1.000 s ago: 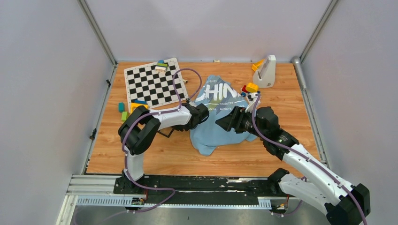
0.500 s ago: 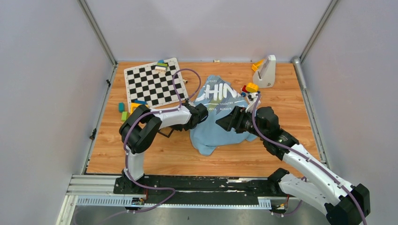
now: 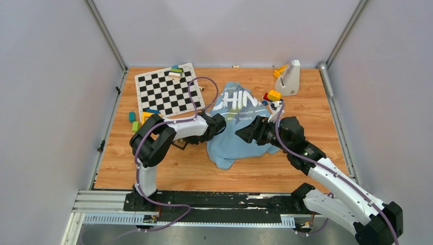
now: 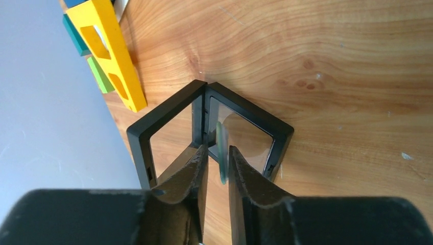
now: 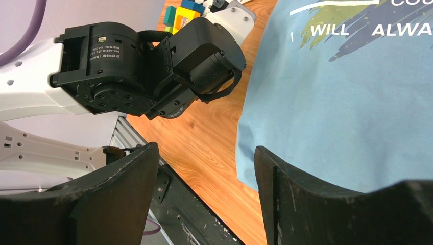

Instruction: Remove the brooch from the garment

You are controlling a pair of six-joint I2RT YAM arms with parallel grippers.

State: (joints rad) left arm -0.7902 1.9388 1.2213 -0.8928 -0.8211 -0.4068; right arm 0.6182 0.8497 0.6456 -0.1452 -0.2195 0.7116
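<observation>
The garment (image 3: 232,109), a light blue T-shirt with white "CHINA" lettering, lies crumpled mid-table and also shows in the right wrist view (image 5: 332,102). The brooch is visible in the left wrist view. My right gripper (image 3: 246,133) hovers over the garment's lower part, its jaws wide open and empty (image 5: 204,153). My left gripper (image 4: 217,153) points away from the garment at a black hinged frame (image 4: 209,117), its jaws almost closed. The brooch, a thin greenish disc (image 4: 221,153), stands edge-on between the tips, against the right finger. In the top view the left wrist (image 3: 214,126) sits at the garment's left edge.
A chessboard (image 3: 166,92) lies at the back left, with coloured blocks (image 3: 140,118) beside it. A yellow block (image 4: 110,51) lies near the black frame (image 3: 178,144). A toy block stack (image 3: 270,96) and a white stand (image 3: 288,76) are right of the garment.
Both arms have barely shifted. The garment lies as before.
</observation>
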